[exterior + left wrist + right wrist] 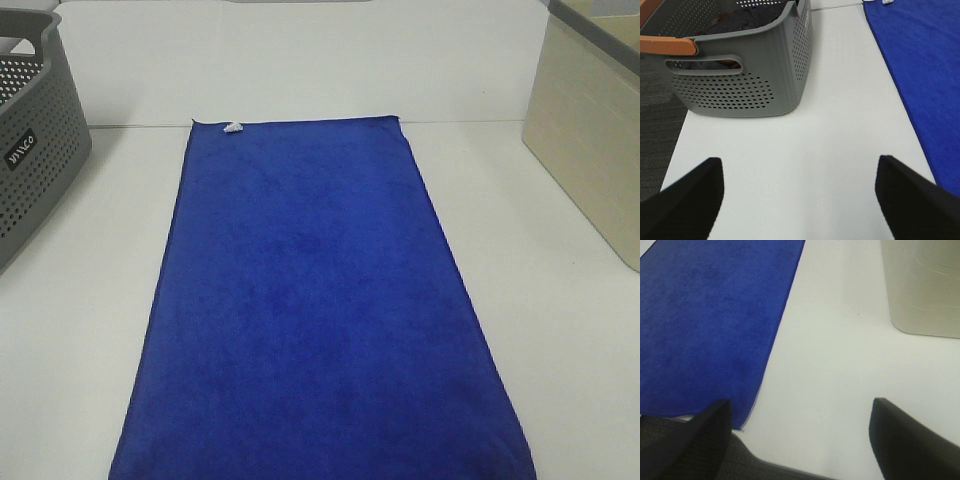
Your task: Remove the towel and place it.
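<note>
The royal-blue towel (315,300) lies flat and spread out along the middle of the white table, with a small white tag (232,127) at its far left corner. Neither gripper shows in the exterior high view. In the left wrist view my left gripper (800,200) is open over bare table, with the towel's edge (920,70) beside it. In the right wrist view my right gripper (800,437) is open above the table's front edge, next to the towel's near corner (705,330). Both grippers are empty.
A grey perforated basket (30,150) stands at the left of the table; the left wrist view shows its wall (740,75) with dark cloth inside. A beige bin (590,140) stands at the right and also shows in the right wrist view (922,285).
</note>
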{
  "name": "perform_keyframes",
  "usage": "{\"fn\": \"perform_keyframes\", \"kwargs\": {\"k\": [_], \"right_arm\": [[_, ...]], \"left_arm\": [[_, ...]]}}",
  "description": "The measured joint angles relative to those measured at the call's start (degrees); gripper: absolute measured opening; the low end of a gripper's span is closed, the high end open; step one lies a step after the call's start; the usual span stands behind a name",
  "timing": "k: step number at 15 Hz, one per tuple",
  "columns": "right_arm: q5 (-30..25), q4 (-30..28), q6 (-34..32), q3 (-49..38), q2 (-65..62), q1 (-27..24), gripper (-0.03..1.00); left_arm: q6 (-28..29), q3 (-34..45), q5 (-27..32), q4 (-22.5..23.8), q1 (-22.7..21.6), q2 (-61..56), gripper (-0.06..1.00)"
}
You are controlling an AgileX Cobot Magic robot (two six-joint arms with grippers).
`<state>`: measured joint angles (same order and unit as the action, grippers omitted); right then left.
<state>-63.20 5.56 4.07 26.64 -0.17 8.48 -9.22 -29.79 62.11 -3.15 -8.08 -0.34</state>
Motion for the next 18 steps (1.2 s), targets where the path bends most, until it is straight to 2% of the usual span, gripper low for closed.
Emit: {"fn": "perform_keyframes", "kwargs": {"k": [3, 6, 8, 10, 18], "right_arm": [[-0.3, 0.0, 0.0, 0.0, 0.0, 0.0, 0.75], [-0.3, 0.1, 0.0, 0.0, 0.0, -0.3, 0.75], [-0.3, 0.3, 0.1, 0.0, 0.0, -4.8, 0.75], [-0.3, 0.4, 0.1, 0.0, 0.0, -6.8, 0.75], [-0.6, 0.5, 0.1, 0.0, 0.0, -6.8, 0.75]], "left_arm": [[0.0, 0.0, -0.1, 0.0, 2.9, 0.0, 0.78], [0.1, 0.0, -0.1, 0.0, 3.0, 0.0, 0.78], [0.2, 0.0, -0.1, 0.0, 3.0, 0.0, 0.78], [0.4, 0.0, -0.1, 0.0, 3.0, 0.0, 0.78], [0.4, 0.0, -0.1, 0.0, 3.0, 0.0, 0.78]]}}
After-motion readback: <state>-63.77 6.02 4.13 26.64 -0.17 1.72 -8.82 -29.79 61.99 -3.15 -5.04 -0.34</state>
